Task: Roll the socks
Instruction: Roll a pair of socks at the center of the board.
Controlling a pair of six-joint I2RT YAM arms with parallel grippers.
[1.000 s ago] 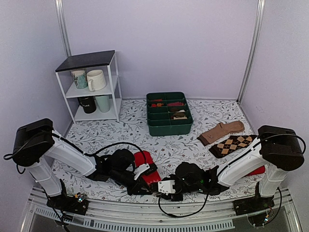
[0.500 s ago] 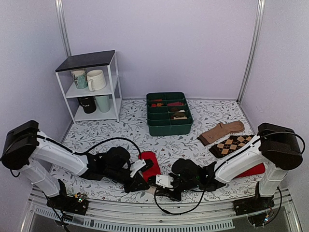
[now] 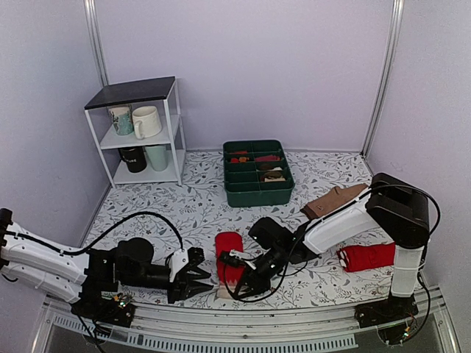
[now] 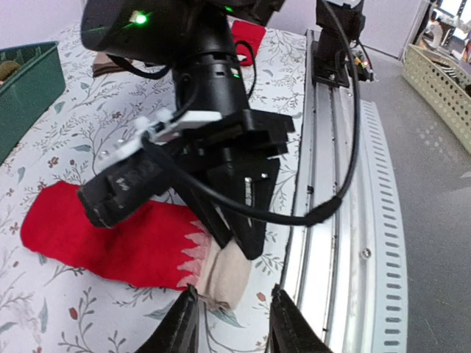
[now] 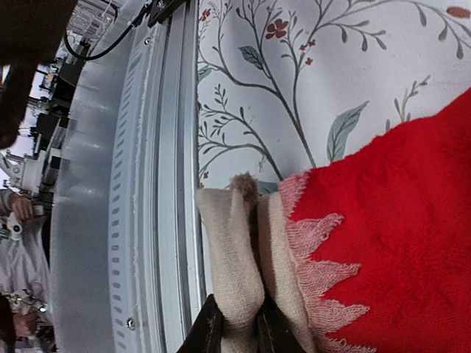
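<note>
While right end effector (image 3: 232,284) pinches the socks (image 3: 229,251), left end effector (image 3: 199,273) spread alongside, green tray (image 3: 259,197) behind

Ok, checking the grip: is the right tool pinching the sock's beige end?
Yes, the right tool clamps the beige end of the sock.

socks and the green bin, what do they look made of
Socks: knitted fabric, matte; fine ribbing shows in the red part, and the beige end looks fuzzy. Green bin: probably rigid moulded plastic, with smooth, thin divider walls; too distant to be sure.
</note>
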